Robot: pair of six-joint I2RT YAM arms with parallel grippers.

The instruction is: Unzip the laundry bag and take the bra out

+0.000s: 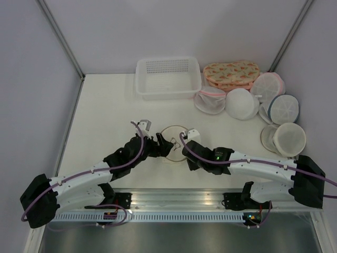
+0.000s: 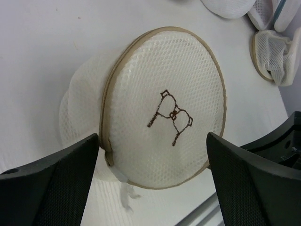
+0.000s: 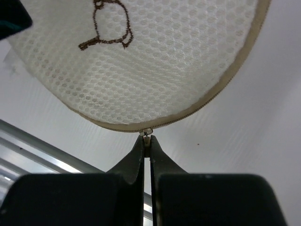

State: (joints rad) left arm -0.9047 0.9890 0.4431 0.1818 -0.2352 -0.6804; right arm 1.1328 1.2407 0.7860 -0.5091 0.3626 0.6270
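Layout: table (image 1: 105, 110) carries basket (image 1: 168, 79) and spare pouches (image 1: 242, 103) along the far side, well apart from the work, so nothing sits in the way of the zip. Centre-front, between both arms, lies the bag (image 2: 164, 108), embroidered face up, within reach of each. No bra visible; judged to be hidden inside the mesh. How far the zip is undone cannot be told: in the left wrist view the top disc sits offset from the lower shell, but no clear gap shows. On the left, the left gripper (image 2: 153, 137) stands released, jaws wide, one finger at each side of the bag's near edge, grasping nothing; likely placed there to clamp the bag as an anchor. Opposite, the right gripper (image 3: 147, 141) is clenched on the zip pull (image 3: 147, 132) at the rim, pinched at the very tips so that a tug would run along the seam.
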